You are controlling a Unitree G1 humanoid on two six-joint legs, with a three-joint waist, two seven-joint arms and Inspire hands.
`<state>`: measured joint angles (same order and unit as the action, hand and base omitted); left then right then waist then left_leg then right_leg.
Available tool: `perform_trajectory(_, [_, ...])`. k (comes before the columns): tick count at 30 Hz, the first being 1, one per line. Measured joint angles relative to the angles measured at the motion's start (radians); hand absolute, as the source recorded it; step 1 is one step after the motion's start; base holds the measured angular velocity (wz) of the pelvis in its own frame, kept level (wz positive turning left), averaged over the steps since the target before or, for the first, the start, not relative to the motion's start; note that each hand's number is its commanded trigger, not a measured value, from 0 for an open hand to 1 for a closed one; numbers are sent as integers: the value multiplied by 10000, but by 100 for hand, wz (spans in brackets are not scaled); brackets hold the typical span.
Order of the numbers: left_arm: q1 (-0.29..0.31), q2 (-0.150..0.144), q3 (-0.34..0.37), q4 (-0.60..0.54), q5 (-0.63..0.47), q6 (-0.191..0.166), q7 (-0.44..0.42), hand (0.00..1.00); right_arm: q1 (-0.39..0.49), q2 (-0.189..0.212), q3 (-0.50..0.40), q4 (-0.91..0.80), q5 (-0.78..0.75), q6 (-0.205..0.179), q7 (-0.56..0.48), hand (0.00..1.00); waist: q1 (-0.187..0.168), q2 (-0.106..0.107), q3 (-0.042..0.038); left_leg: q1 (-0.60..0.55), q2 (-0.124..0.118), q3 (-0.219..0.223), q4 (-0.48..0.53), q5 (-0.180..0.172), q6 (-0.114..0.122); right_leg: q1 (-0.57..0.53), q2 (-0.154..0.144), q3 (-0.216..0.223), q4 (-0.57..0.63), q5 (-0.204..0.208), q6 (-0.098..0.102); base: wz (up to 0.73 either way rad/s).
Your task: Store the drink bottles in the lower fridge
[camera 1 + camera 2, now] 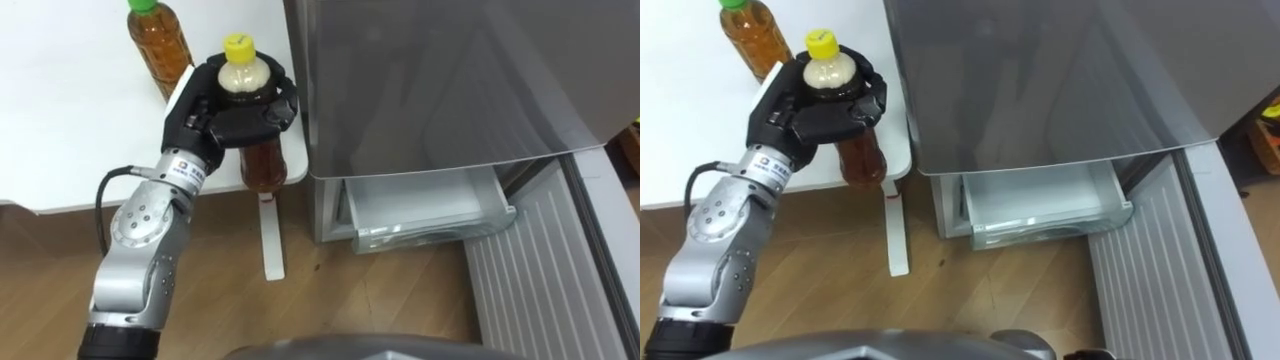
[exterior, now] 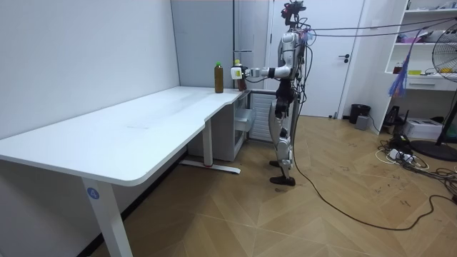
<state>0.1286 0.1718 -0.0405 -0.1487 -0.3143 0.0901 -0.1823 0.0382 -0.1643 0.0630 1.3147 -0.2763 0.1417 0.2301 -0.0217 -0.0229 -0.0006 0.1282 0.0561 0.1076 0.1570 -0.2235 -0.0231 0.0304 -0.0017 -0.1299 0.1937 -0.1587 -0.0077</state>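
At the table's right edge, left hand is clamped round the yellow-capped bottle near its neck, probably to carry it right into the open fridge drawer; green-capped bottle stands far left, queued.

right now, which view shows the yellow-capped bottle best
The left eye view: the yellow-capped bottle shows large, cap and brown body clear, fingers of the left hand curled round its neck. The right eye view is similar. The room view shows it small, at the far end of the table.
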Motion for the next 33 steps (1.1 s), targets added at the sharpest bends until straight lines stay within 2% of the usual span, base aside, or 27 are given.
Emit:
perform_trajectory(5, [-41,-21,-474,-91,-708,45,-20,100,-232,-27,539,7,412,19,-363,0,36,-87,27,-299,-9,-22,111,1,1,-132,-48,-125,36,0,0,11])
perform_trajectory(9, [-41,-32,-941,-210,-835,151,-263,100,-462,-78,712,2,427,18,-456,0,21,-134,61,-306,-4,-51,115,2,3,-85,-65,-351,-75,25,-10,7])
perform_trajectory(16, [-42,-22,-1380,-209,-859,152,-604,100,-712,-113,1284,-10,439,-19,-647,0,100,-147,86,-348,1,-93,111,2,3,-101,-79,-431,-78,25,-10,3])
perform_trajectory(21, [-24,-48,-1525,79,-860,146,-874,100,-788,-192,1728,-194,436,-136,-814,0,396,-156,163,-391,-1,-63,114,2,3,-128,-101,-500,-74,25,-10,2])
perform_trajectory(28, [207,80,-1730,914,-859,147,-929,100,-820,-311,2219,-592,418,-208,-852,0,672,-168,173,-483,-10,-141,168,3,2,-108,-116,-615,-90,9,4,8])
perform_trajectory(33, [247,74,-1914,927,-859,146,-936,100,-764,-513,2708,-2308,-69,-183,-656,0,875,-185,180,-490,-23,-139,191,3,2,-125,-130,-631,-78,8,5,-1])
